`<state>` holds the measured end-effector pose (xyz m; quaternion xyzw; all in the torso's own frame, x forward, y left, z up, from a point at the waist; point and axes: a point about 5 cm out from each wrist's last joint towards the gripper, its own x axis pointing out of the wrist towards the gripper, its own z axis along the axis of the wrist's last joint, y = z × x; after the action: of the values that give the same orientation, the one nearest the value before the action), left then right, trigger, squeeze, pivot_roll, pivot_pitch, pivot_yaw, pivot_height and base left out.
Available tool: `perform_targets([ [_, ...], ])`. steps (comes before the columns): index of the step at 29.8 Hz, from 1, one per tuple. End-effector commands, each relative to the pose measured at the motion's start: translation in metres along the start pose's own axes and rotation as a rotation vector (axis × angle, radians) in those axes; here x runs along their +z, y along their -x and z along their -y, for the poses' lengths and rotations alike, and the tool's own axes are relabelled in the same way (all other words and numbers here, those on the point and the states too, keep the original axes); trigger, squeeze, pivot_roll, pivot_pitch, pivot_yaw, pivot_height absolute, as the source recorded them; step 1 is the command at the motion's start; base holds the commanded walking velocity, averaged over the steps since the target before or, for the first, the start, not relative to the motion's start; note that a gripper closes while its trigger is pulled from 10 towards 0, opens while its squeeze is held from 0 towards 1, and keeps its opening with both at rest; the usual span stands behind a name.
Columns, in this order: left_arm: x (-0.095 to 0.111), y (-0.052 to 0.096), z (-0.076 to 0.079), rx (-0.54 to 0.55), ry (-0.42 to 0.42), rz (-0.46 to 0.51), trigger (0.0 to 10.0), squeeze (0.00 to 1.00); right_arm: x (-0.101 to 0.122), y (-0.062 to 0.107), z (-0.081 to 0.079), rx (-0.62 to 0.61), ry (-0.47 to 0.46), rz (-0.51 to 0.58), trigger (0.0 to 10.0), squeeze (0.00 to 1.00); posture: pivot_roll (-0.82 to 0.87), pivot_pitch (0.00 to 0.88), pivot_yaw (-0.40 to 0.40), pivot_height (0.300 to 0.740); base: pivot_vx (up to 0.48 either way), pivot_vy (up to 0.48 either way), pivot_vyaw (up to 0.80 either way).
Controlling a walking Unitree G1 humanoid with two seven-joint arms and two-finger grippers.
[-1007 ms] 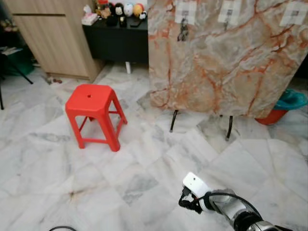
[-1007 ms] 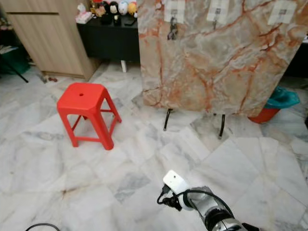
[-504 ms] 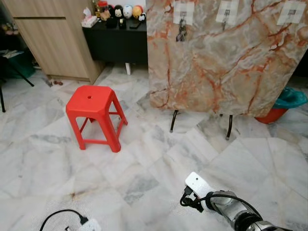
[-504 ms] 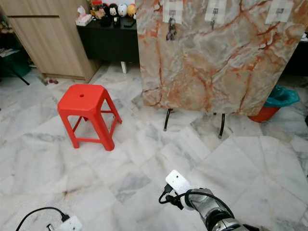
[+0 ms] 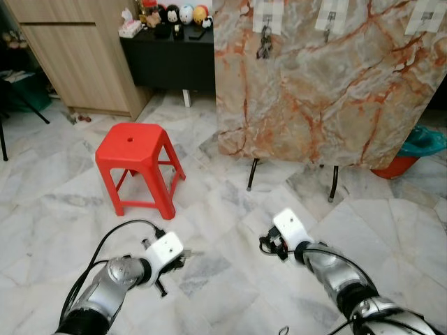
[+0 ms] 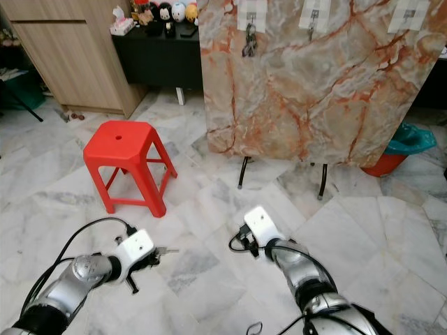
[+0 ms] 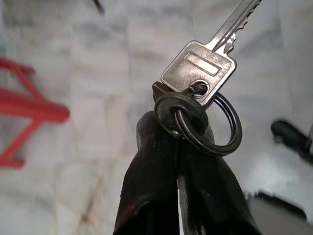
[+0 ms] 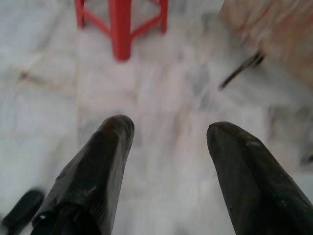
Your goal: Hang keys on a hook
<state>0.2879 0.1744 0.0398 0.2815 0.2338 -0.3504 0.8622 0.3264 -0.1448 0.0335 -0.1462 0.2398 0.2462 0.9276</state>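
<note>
My left gripper (image 7: 172, 128) is shut on a dark key ring (image 7: 215, 131) that carries a silver key (image 7: 198, 65). In the eye views it hovers well above the marble floor, the key (image 6: 166, 250) sticking out toward the right. My right gripper (image 8: 168, 131) is open with nothing between its fingers, and it hangs above the floor right of the left one (image 5: 267, 246). Ahead stands a marble board (image 5: 328, 91) with three hooks on pale squares. The left hook (image 5: 265, 29) holds a bunch of keys; the middle hook (image 5: 328, 21) and the right hook (image 5: 426, 15) are small in view.
A red plastic stool (image 5: 136, 150) stands on the floor left of the board. The board rests on thin black legs (image 5: 251, 174). Behind are a wooden cupboard (image 5: 77, 56) and a black cabinet (image 5: 171, 56) with small items. A teal and orange basin (image 5: 415, 153) sits far right.
My left arm has come up into view with the key ring in its gripper. My right arm has risen and reached farther forward.
</note>
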Motion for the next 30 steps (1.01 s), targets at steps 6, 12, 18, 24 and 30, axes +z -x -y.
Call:
perform_targets([
  [6, 0.06, 0.008, -0.034, 0.249, -0.134, 0.189, 10.0, 0.0, 0.059, 0.006, 0.016, -0.044, -0.012, 0.262, 10.0, 0.0, 0.01, 0.0, 0.009, 0.74, 0.0, 0.0, 0.0],
  [12, 0.124, 0.021, -0.053, 0.396, 0.02, 0.459, 10.0, 0.0, 0.095, 0.019, 0.002, 0.019, 0.04, 0.489, 10.0, 0.0, 0.01, 0.0, 0.006, 0.74, 0.0, 0.0, 0.0],
  [18, 0.136, 0.023, -0.053, 0.374, 0.051, 0.499, 10.0, 0.0, 0.095, 0.023, -0.004, 0.043, 0.014, 0.527, 10.0, 0.0, 0.0, 0.0, 0.006, 0.74, 0.0, 0.0, 0.0],
  [24, 0.136, 0.022, -0.043, 0.307, 0.064, 0.49, 10.0, 0.0, 0.095, 0.028, -0.008, 0.065, -0.001, 0.563, 10.0, 0.0, 0.0, 0.0, 0.001, 0.74, 0.0, 0.0, 0.0],
  [30, 0.142, 0.021, -0.033, 0.25, 0.111, 0.506, 10.0, 0.0, 0.107, 0.041, -0.024, 0.212, -0.019, 0.699, 10.0, 0.0, 0.0, 0.0, -0.015, 0.74, 0.0, 0.0, 0.0],
])
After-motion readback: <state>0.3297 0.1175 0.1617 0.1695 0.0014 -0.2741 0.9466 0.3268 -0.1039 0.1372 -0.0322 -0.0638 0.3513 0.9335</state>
